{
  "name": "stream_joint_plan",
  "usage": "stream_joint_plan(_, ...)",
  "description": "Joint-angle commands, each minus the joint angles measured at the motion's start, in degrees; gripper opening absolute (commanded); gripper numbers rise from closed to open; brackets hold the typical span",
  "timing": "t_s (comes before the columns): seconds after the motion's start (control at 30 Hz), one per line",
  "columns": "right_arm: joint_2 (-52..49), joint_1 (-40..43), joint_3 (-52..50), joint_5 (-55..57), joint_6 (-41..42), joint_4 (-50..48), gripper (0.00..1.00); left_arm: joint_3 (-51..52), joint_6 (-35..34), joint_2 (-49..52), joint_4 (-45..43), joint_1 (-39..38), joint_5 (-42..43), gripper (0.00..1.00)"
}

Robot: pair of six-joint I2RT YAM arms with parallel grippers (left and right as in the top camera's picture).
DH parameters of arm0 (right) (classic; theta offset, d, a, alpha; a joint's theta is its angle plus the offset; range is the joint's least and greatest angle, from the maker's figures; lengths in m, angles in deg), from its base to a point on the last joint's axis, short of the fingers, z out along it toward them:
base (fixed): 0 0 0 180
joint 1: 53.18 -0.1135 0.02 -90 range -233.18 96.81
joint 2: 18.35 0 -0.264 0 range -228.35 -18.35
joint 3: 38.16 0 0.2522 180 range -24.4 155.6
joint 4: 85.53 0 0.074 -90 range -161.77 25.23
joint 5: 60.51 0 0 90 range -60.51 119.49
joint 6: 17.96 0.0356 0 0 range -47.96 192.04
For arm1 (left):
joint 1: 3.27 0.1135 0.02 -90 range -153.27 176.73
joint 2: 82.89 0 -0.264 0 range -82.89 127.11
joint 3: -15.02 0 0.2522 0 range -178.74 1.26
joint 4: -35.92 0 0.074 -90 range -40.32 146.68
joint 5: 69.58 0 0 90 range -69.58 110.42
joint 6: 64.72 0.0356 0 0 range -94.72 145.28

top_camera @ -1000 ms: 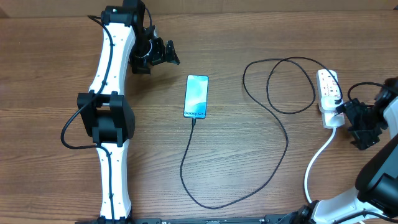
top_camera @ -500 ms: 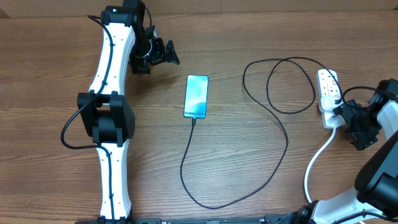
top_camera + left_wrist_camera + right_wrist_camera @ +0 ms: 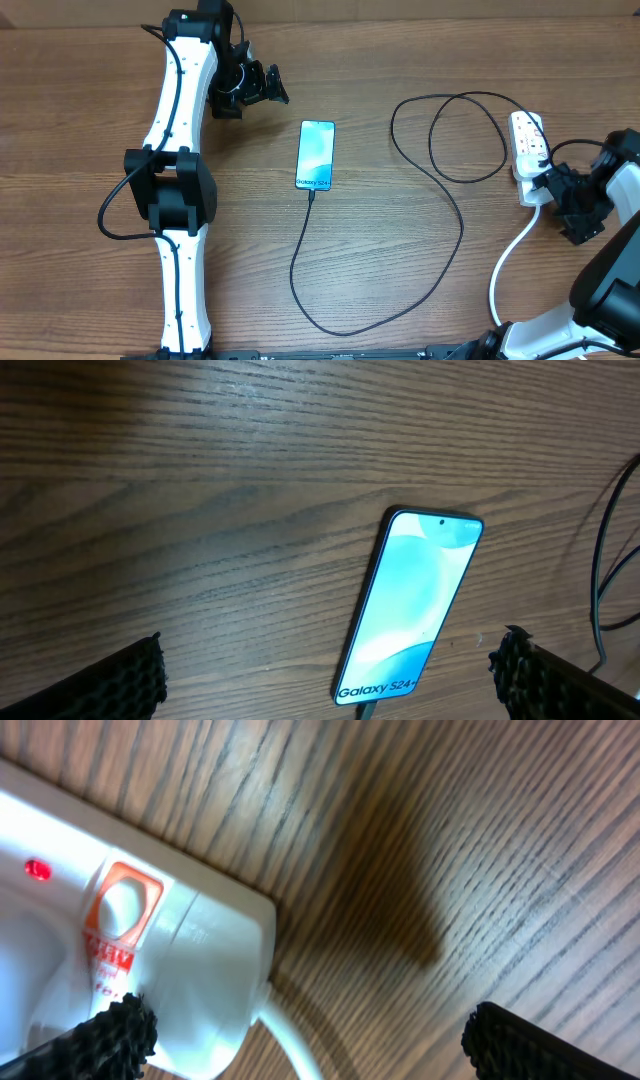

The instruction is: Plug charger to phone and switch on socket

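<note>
Your right claw (image 3: 558, 205) eases in towards the power strip (image 3: 530, 150), jaws spread and empty.
The strip's end now sits just off its fingertips, red lamp (image 3: 38, 870) lit. The phone (image 3: 316, 154) lies well to its left, cable (image 3: 455, 215) meeting its lower edge. The task is still under way.

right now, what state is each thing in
phone: face up, screen lit, charger tip at its bottom edge
charger: lying in loops, running from phone to socket
socket: small red light glowing on it
left gripper: jaws open, empty
right gripper: jaws open, empty, beside the socket
</note>
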Motion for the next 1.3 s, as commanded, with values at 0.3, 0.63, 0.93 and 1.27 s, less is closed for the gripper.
stream_joint_plan(0.3,-0.42,-0.33,2.05,1.53,-1.31,0.68,0.49,-0.11,0.33,-1.09,-0.07,-0.44,-0.42,1.0)
stream_joint_plan(0.63,-0.42,-1.49,1.6,-2.91,-3.5,-1.86,0.04,-0.11,0.33,-1.09,-0.04,-0.44,-0.42,1.0)
stream_joint_plan(0.93,-0.48,-5.27,1.57,-2.69,-5.09,-4.48,0.04,-0.11,0.33,-1.09,-0.07,-0.44,-0.42,1.0)
stream_joint_plan(1.27,-0.5,-5.57,-1.53,-1.05,-3.87,-8.55,0.04,-0.11,0.33,-1.09,-0.07,-0.44,-0.42,1.0)
